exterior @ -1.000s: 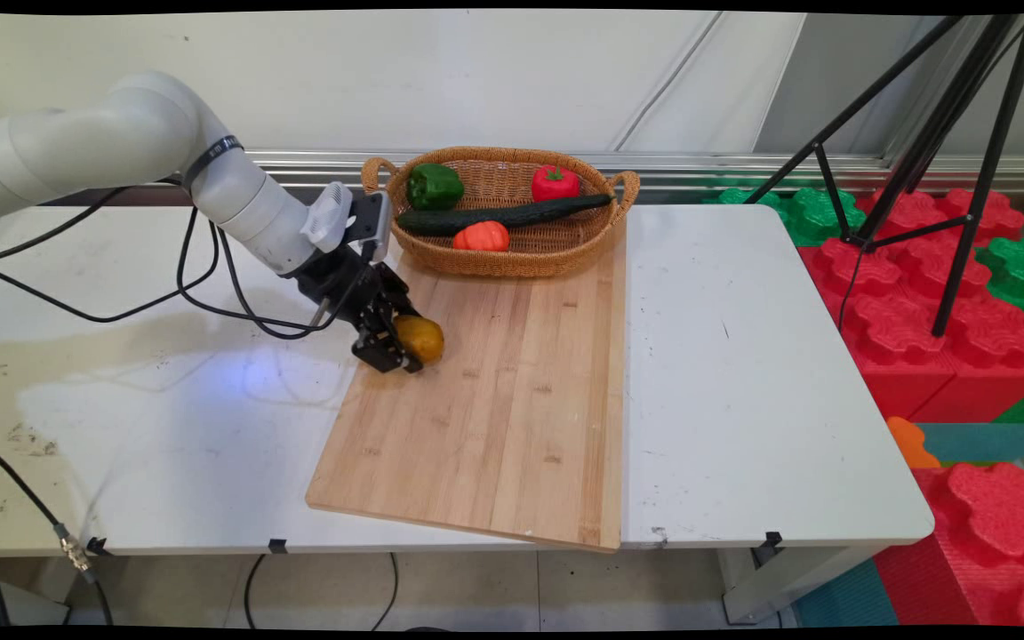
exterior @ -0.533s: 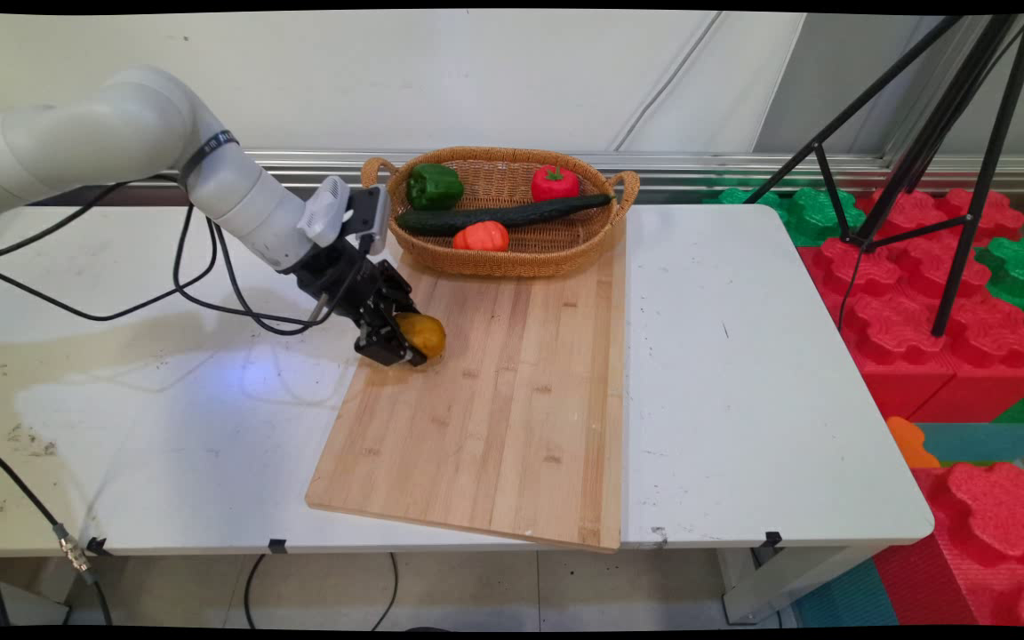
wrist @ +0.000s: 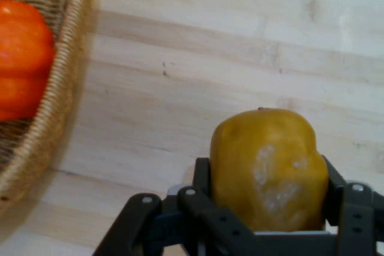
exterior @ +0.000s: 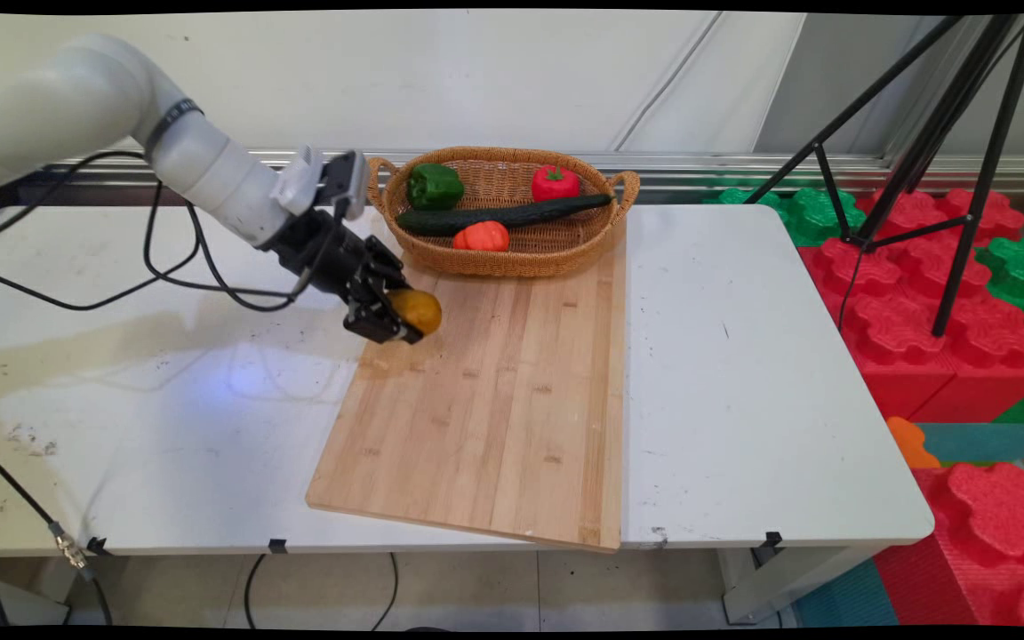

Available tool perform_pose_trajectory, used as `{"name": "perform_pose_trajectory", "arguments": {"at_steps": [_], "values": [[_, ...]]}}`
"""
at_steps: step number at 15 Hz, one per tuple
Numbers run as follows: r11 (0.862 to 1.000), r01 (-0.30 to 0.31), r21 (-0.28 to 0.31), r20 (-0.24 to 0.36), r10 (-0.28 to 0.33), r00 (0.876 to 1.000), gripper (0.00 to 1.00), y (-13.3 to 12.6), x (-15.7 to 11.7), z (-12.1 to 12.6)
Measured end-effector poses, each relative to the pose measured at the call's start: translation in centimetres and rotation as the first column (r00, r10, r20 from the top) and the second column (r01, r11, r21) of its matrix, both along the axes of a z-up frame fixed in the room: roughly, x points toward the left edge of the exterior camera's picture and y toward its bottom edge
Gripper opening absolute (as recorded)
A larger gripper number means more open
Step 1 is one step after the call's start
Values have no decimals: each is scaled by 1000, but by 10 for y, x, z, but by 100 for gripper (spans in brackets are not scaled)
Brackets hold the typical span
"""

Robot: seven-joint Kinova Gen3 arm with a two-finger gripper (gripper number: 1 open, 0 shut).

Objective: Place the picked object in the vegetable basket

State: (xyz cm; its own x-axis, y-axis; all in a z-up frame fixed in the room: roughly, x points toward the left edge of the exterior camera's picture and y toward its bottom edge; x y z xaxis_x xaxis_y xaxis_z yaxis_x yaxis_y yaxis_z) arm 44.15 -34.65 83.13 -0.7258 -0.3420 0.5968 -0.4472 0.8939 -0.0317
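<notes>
We're looking down on a white table point(exterior: 743, 373), scuffed and smudged toward its left side, with a long wooden cutting board point(exterior: 494, 418) laid across the middle, its near corner reaching just over the table's front edge. The gripper point(exterior: 388, 313) sits above the board's far left corner, and we can see it pinching a yellow pepper point(exterior: 417, 311) between its two fingers; from the hand view the yellow pepper point(wrist: 269, 169) fills the space between the black fingers point(wrist: 201, 187), clamped on both sides, with pale wood grain behind it. In the main view the pepper hangs clear of the board, with a soft shadow on the wood under it. Just beyond, at the board's far end, stands a woven basket point(exterior: 512, 258) with handles at either end; inside we spot a green pepper point(exterior: 435, 185), a red tomato point(exterior: 555, 182), a long dark cucumber point(exterior: 505, 215) lying across, and an orange pepper point(exterior: 481, 236) at the front. The hand view catches the basket's rim point(wrist: 54, 106) and that orange pepper point(wrist: 21, 58) at upper left. Black cables point(exterior: 201, 284) loop from the arm over the table's left part. Behind it all runs a plain pale wall point(exterior: 388, 80) with a metal rail at its foot, a black tripod point(exterior: 948, 151) stands to the right, and red and green foam blocks point(exterior: 921, 311) are stacked on the floor beside the table.
</notes>
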Motion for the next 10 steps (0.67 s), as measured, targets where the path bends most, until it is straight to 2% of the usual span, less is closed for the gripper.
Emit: {"name": "perform_pose_trajectory", "arguments": {"at_steps": [5,10], "values": [[998,-64,-25,-43,63,997,0,2,18,28],[987,-149,-59,-100,143,985,0,-5,37,56]]}}
